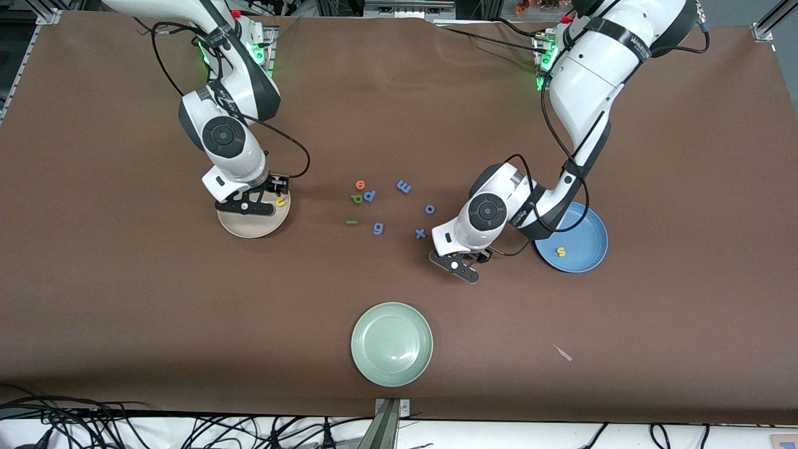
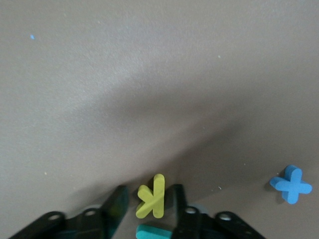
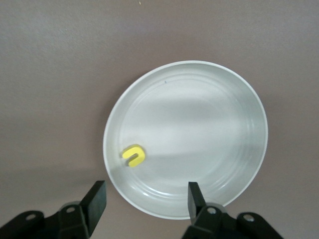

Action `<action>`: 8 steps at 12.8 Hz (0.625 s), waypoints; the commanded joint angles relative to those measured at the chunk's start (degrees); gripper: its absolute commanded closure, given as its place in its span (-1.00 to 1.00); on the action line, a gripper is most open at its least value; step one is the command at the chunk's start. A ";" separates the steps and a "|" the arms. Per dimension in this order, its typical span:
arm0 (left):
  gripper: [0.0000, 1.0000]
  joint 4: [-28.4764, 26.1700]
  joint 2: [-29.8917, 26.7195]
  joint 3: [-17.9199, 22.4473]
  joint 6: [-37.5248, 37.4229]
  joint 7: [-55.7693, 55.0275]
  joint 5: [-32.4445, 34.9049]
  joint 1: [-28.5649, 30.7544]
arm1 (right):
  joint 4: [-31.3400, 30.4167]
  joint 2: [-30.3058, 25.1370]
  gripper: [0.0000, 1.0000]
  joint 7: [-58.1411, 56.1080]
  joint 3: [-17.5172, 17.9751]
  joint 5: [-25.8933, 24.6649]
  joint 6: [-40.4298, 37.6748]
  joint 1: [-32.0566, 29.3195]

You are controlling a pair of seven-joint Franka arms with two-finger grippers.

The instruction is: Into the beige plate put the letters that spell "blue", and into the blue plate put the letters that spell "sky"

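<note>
Left gripper point(image 2: 149, 209): held low over the table between the blue x point(image 1: 421, 234) and the blue plate point(image 1: 586, 262); in the left wrist view its fingers point(image 2: 117, 204) are seen closing around the k point(image 2: 152, 196), not yet gripping it.
k: a yellow letter, lying between the left fingers.
y point(image 2: 154, 232): a teal piece is seen just under the k at the gripper's base; whether it is touched cannot be told.
Right gripper point(image 3: 147, 196): held over the beige plate point(image 1: 240, 229), its fingers point(image 3: 97, 196) spread apart with nothing between them.
u point(image 1: 280, 202): yellow, lying in the beige plate near the rim, under the right gripper.
s point(image 1: 561, 252): yellow, lying in the blue plate, on the part nearer the front camera.
Blue plate: set toward the left arm's end, partly covered by the left arm.
e point(image 1: 360, 184): orange, on the table mid-way between the arms.
b point(image 1: 356, 198): green, just nearer the camera than the e, touching a blue letter point(image 1: 370, 196).
l point(image 1: 351, 222): a green bar, nearer the camera than the b.
Other blue letters: m point(image 1: 404, 186), o point(image 1: 430, 209) and g point(image 1: 378, 229) are scattered around the x.
Green plate point(image 1: 391, 344): set nearest the camera, well apart from the letters.
</note>
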 commanded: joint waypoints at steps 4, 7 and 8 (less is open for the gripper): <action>1.00 1.59 -4.14 -0.38 -5.55 1.54 1.32 3.91 | 12.15 10.52 -0.49 13.16 4.01 0.77 0.78 4.24; 1.00 1.50 -8.28 -0.30 -11.52 8.20 0.87 6.91 | 19.16 17.27 -0.49 14.59 4.01 0.42 0.78 9.08; 1.00 1.50 -9.25 -0.30 -14.76 10.75 1.13 8.57 | 22.42 20.09 -0.49 15.73 4.01 0.16 0.87 10.40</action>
